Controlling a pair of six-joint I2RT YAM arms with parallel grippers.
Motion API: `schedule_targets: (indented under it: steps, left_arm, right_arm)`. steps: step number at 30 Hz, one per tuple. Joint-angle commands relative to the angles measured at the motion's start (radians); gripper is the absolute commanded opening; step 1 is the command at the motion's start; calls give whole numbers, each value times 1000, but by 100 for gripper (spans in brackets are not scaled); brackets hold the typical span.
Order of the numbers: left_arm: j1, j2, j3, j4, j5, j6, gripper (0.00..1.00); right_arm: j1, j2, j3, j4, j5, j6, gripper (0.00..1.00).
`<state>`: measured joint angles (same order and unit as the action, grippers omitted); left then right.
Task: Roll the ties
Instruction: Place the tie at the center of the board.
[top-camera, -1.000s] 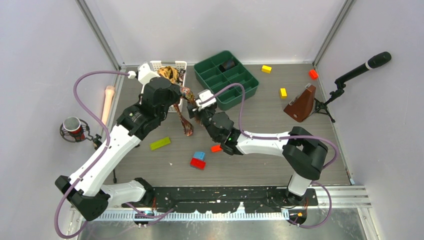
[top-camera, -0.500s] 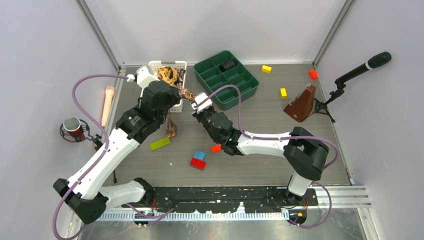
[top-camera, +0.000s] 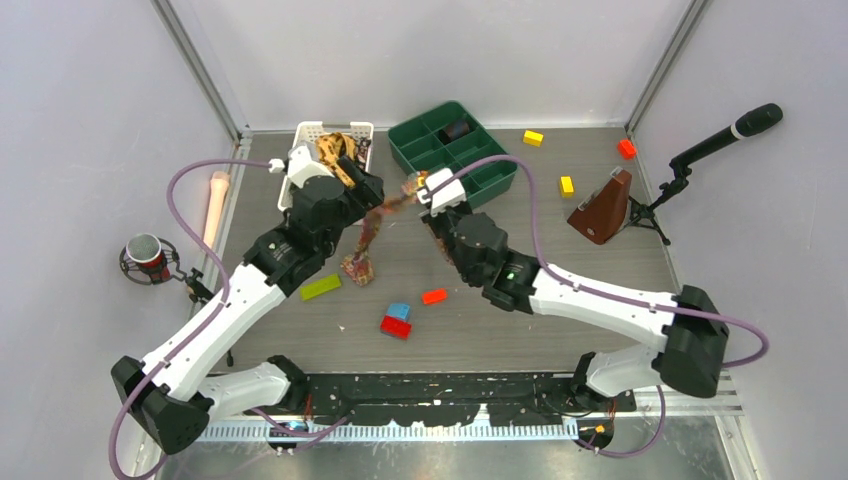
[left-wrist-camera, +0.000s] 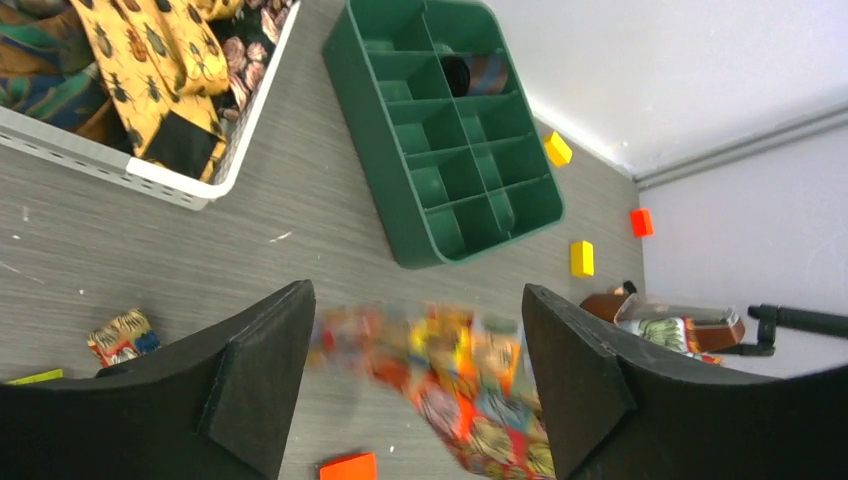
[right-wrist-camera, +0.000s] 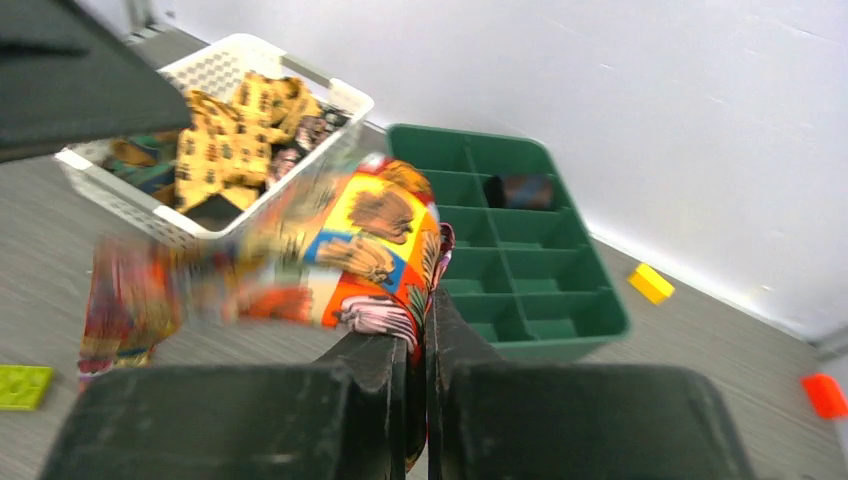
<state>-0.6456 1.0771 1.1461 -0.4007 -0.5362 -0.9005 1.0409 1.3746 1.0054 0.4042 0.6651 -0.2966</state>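
Note:
A bright orange, red and tan tie (top-camera: 372, 232) hangs from my right gripper (top-camera: 420, 189), which is shut on its upper end (right-wrist-camera: 372, 250) just in front of the green tray. Its lower end (top-camera: 358, 268) rests bunched on the table. My left gripper (top-camera: 370, 190) stands open beside it, and the blurred tie (left-wrist-camera: 455, 372) passes between its fingers without being gripped. More ties (top-camera: 338, 148) lie piled in the white basket (top-camera: 303, 131). A dark rolled tie (top-camera: 458, 128) sits in a back compartment of the green tray (top-camera: 495, 172).
Small blocks lie on the table: green (top-camera: 320, 287), blue (top-camera: 399, 311), red (top-camera: 395, 327), orange (top-camera: 434, 296), two yellow (top-camera: 533, 138), and a red one (top-camera: 627, 148) at the back right. A brown metronome (top-camera: 602, 208) and a microphone stand (top-camera: 720, 138) stand on the right.
My left gripper has opened and let go of the tie. My right gripper has shut on the tie's upper end and moved right and slightly up.

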Motion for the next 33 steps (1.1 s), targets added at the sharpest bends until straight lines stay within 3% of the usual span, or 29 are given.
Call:
schedule_targets:
  steps: [1, 6, 15, 25, 33]
  left_arm:
    - [8, 18, -64, 149, 131, 36, 84]
    - [28, 53, -103, 102, 197, 28, 94]
    - [99, 38, -249, 109, 254, 20, 85]
    - [101, 36, -386, 122, 436, 34, 87]
    - [100, -5, -528, 173, 487, 39, 86]
  right_arm:
    - [-19, -95, 14, -187, 139, -32, 0]
    - [-31, -178, -62, -321, 266, -17, 0]
    - [-32, -352, -213, -543, 243, 160, 0]
    - [-35, -290, -189, -714, 342, 323, 0]
    - [-43, -249, -172, -787, 305, 430, 0]
